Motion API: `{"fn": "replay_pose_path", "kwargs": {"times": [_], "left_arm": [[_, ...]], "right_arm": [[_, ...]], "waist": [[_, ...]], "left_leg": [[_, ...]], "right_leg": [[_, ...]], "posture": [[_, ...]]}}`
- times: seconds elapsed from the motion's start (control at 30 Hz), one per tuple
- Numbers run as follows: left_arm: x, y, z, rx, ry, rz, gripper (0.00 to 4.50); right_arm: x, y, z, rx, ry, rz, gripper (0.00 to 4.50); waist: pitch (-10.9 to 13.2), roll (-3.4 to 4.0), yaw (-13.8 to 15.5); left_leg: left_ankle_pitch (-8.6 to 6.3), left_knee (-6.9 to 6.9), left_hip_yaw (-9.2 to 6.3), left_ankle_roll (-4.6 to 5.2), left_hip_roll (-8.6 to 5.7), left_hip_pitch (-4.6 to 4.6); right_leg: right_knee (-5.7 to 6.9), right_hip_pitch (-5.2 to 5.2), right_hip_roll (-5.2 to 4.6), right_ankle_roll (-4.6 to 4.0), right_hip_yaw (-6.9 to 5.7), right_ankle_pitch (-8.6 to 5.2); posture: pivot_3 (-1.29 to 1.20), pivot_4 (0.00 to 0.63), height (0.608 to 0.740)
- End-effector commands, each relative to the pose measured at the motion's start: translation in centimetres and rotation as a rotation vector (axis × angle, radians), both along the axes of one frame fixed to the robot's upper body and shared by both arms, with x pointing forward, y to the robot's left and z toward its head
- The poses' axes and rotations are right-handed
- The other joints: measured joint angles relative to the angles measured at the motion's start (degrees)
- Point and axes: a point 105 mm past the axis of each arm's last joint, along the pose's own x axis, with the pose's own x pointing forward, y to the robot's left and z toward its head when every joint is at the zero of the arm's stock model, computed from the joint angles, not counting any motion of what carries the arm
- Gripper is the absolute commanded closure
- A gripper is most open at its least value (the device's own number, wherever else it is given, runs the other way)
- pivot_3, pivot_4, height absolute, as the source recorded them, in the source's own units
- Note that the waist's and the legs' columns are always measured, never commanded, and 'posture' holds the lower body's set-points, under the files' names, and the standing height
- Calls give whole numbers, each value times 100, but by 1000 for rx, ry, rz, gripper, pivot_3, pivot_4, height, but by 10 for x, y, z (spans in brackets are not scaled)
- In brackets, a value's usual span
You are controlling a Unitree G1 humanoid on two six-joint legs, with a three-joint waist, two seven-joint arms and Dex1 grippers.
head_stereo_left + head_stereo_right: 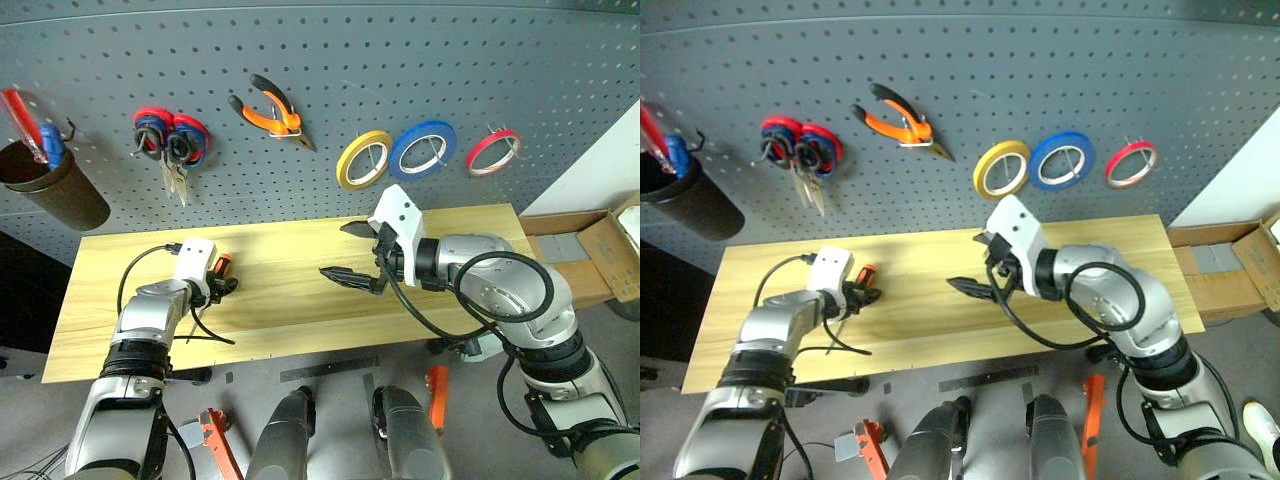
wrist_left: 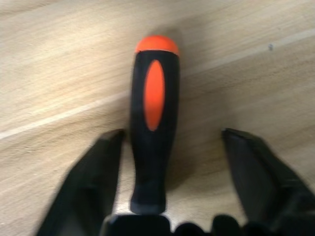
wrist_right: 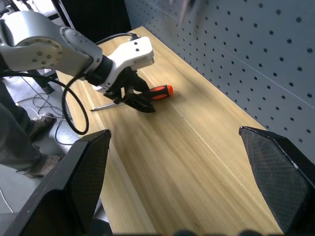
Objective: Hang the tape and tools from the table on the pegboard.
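The screwdriver (image 2: 153, 113), with its black-and-orange handle, lies flat on the left part of the wooden table (image 1: 300, 310). My left gripper (image 1: 224, 284) is low over it and open, a finger (image 2: 93, 182) on each side of the handle and a gap on the wider side. My right gripper (image 1: 350, 252) hovers open above the middle of the table with nothing between its fingers. On the pegboard (image 1: 330, 60) hang the orange-and-black pliers (image 1: 272, 112) and, far right, the red tape (image 1: 492, 151).
Red-and-blue scissors (image 1: 170, 140), a yellow roll (image 1: 363, 158) and a blue roll (image 1: 422, 148) also hang on the board. A dark cup (image 1: 55, 190) holding red and blue screwdrivers hangs at the far left. Cardboard boxes (image 1: 600, 250) stand past the table's right end.
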Motion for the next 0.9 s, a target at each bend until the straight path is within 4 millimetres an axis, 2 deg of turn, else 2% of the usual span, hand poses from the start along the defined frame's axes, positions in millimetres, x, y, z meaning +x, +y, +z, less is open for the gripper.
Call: {"fn": "replay_pose_path", "kwargs": {"times": [0.03, 0.13, 0.17, 0.23, 0.37, 0.6, 0.83, 0.9], "left_arm": [[-4, 12, 0, 24, -3, 23, 2675], [-4, 16, 6, 63, -48, 27, 3677], [-5, 17, 10, 69, -74, 29, 3739], [-7, 19, 23, 73, -148, 40, 3738], [-21, 21, 63, 75, -405, 67, 3738], [-59, 8, 118, 176, -748, 53, 3739], [-85, -9, 166, 190, -986, 69, 3739], [-88, -11, 192, 183, -1077, 84, 3739]], "right_arm": [[-10, 4, 9, -14, -74, 57, 0], [-11, 4, 9, -46, -144, 87, 0], [-11, 4, 10, -44, -157, 93, 0], [-10, 6, 14, -20, -195, 109, 0], [-19, 10, 26, 49, -291, 216, 0], [-34, 2, 26, 25, -223, 370, 0], [-22, -5, 30, -12, -249, 385, 0], [-17, -7, 33, -12, -260, 384, 0]], "waist": [[0, 0, -17], [0, 0, -38], [0, -1, -50], [0, -1, -66], [-2, -3, -101], [-7, -4, -26], [-42, -7, 96], [-65, -5, 123]], "left_leg": [[0, 0, 1, 0, 0, 0], [0, 0, 0, 1, 0, 0], [0, 0, 0, 0, 0, 0], [2, -1, 1, -4, 0, 0], [8, -5, -2, -20, 3, -1], [7, -4, -4, -21, 0, -1], [8, -4, -5, -23, 5, 0], [8, -3, -3, -23, 4, 0]], "right_leg": [[0, 0, 0, 0, 0, 0], [0, 0, 0, 0, -1, 0], [-1, -1, 0, 0, -1, 0], [-3, 0, 0, 0, 0, 0], [-8, -4, 0, 0, 4, 0], [-40, 11, -5, 4, 1, 9], [-38, 9, 3, 2, -8, 13], [-38, 10, 5, 2, -14, 13]], "posture": [[-152, 341, 740], [-147, 329, 740], [-145, 323, 740], [-139, 305, 740], [-131, 284, 740], [-107, 254, 740], [-57, 222, 740], [-35, 209, 740]]}}
